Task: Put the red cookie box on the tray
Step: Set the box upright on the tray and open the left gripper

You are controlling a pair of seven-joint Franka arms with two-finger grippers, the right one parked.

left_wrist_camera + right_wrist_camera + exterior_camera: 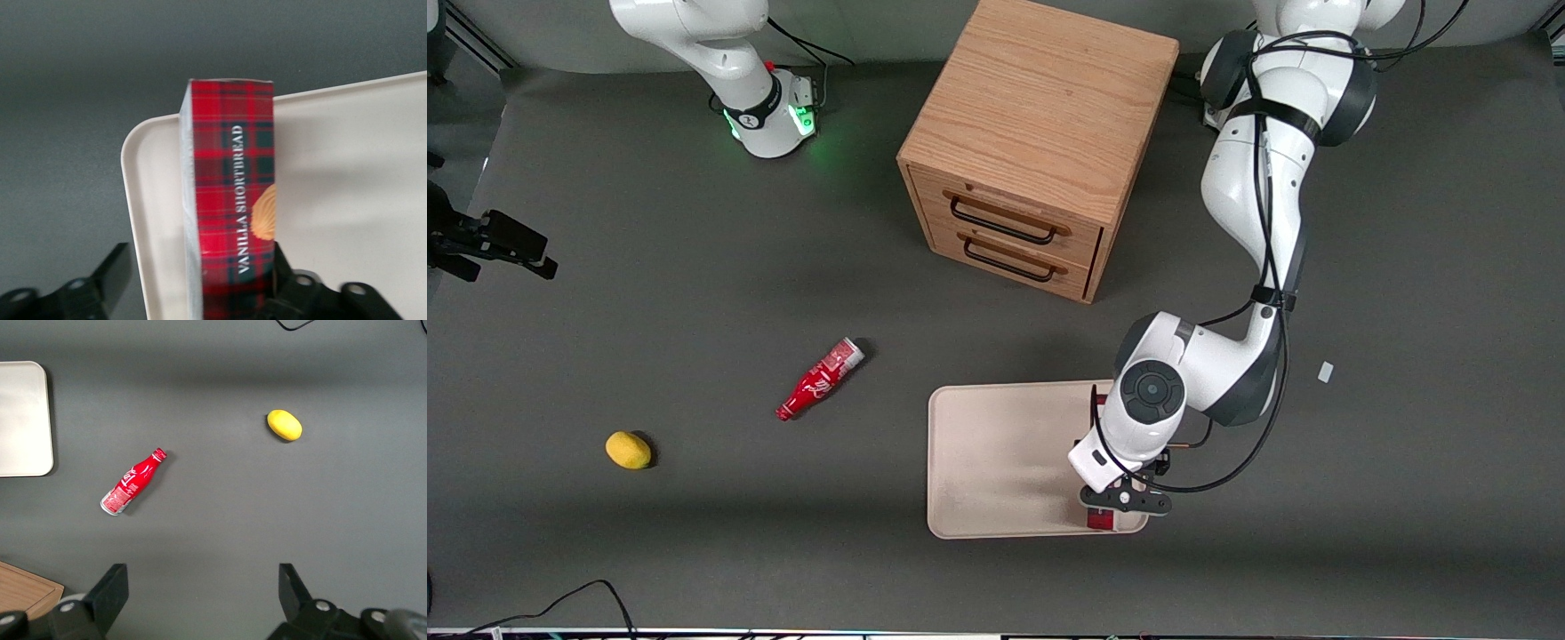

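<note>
Taking the front view from its parked-arm edge across, a yellow lemon-like fruit (628, 450) and a red soda bottle lying on its side (819, 380) rest on the dark grey table (694, 293), with a two-drawer oak cabinet (1037, 147) farther from that camera. Nearer it lies the flat cream tray with rounded corners (996, 458). Over the tray's working-arm edge, the left arm's gripper (1120, 500) is letting go of the slim red tartan cookie box (233, 200) between its fingers (283, 270); the wrist hides most of the box, so whether it touches the tray cannot be told.
</note>
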